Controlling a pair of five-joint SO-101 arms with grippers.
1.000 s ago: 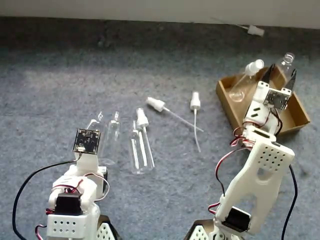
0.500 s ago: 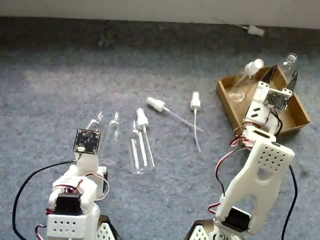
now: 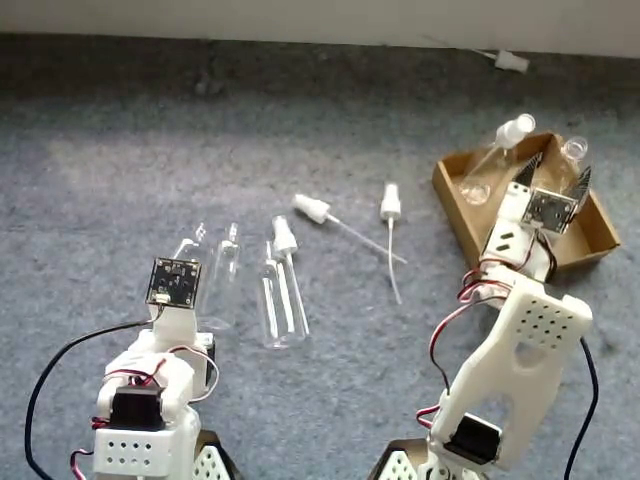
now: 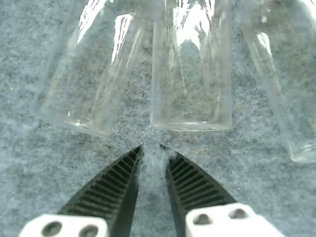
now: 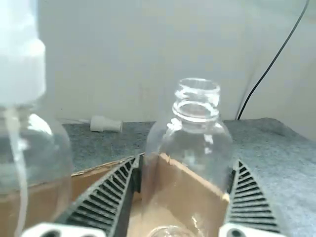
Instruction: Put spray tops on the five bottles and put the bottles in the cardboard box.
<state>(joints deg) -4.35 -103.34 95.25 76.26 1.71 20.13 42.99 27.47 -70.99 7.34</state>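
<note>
- Right claw [image 3: 553,172] hung over the cardboard box [image 3: 592,228], jaws apart on either side of an uncapped bottle [image 3: 572,150] standing inside. We could not tell whether they touched it.
- Just beside that claw, a capped bottle [image 3: 495,150] leaned in the box, so we judged one bottle finished.
- Well away from it on the carpet lay a bottle with a top lying loose beside it, two bare bottles [image 3: 225,270] and two loose spray tops [image 3: 312,208].
- Left claw [image 4: 151,148] sat nearly closed and empty, just short of the bottle bases.
- We reckoned four tops and three boxings remained.
</note>
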